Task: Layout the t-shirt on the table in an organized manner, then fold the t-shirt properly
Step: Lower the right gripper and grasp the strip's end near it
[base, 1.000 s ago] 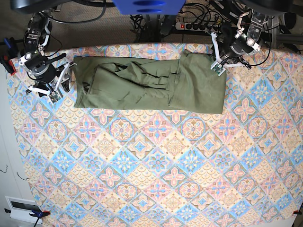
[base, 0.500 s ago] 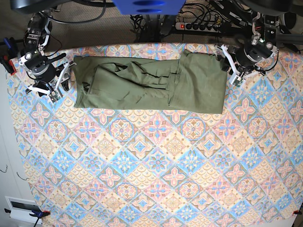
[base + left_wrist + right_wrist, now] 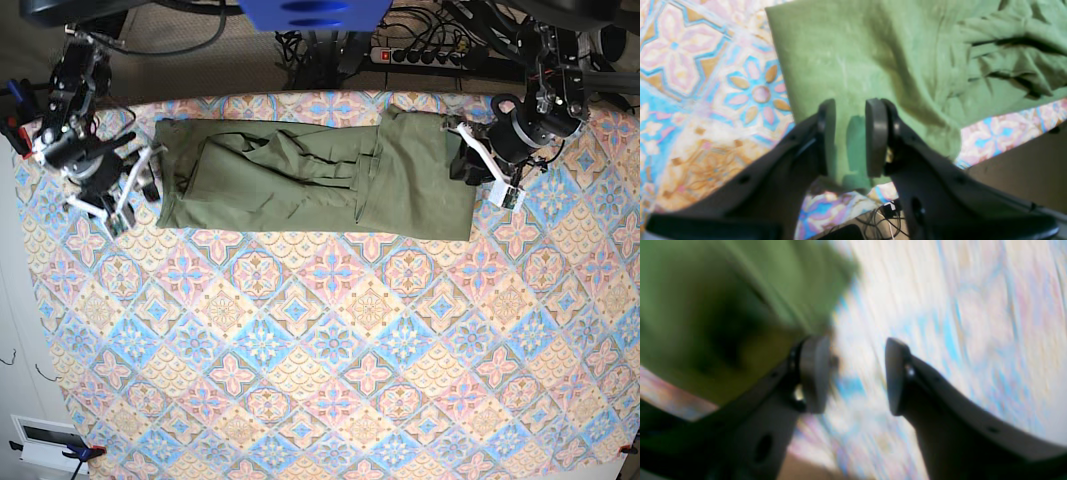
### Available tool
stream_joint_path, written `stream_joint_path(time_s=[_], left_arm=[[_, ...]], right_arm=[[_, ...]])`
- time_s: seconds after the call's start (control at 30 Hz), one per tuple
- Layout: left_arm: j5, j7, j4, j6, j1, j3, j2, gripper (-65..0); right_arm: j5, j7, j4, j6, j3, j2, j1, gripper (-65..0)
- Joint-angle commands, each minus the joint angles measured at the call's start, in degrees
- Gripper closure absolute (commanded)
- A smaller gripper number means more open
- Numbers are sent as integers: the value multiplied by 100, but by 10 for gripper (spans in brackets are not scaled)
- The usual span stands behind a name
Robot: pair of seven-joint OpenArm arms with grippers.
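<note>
1. Now I see the t-shirt [image 3: 315, 180] lying folded into a long band across the 12 o'clock part of the bench [image 3: 330, 370], its rumpled layers bunched toward the 10 o'clock end and a smoother panel toward the 2 o'clock end.
2. My left pincer [image 3: 480, 168] sits at the shirt's 3 o'clock edge in the base view.
3. From the left wrist camera, that left pincer [image 3: 849, 136] has its two dark pads spread a little apart, with green cloth [image 3: 873, 66] showing in the gap; I cannot tell whether the pads touch the fabric.
4. My right pincer [image 3: 125, 190] hangs just beside the shirt's 9 o'clock edge, over the patterned cover.
5. From the right wrist camera, heavily blurred, the right pincer [image 3: 857, 373] is spread wide and empty; the cloth [image 3: 723, 306] fills the 10 o'clock corner beside one pad.
6. Cables and a power strip [image 3: 420, 55] lie beyond the bench at 12 o'clock.
</note>
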Motion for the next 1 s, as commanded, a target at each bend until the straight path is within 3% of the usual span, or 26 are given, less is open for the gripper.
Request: stream_joint_path(time_s=[0.0,0.1,0.23,0.37,0.57,0.97], left_arm=[[-76,-75,79,-8,-14,-35,-59,-162],[-76,-75,79,-8,4,-35,-59,-162],[-76,-75,79,-8,21,-35,-59,-162],[-76,-75,79,-8,21,-35,-59,-162],[-85,-75,79,-8,21,202,-59,-162],[-76,-75,79,-8,39,255,-59,-162]], right_arm=[[225,-88,8,-23,40,87,148,-314],[708,-281,-72,-23,40,87,236,-365],[814,-316,-142,-23,13,61,227,-404],[884,-334,-643,-23,22,-9,210,-408],[1728,-299,-1636,-23,31,-62,245,-408],[1737,-281,-1909,-23,31,-88,245,-405]])
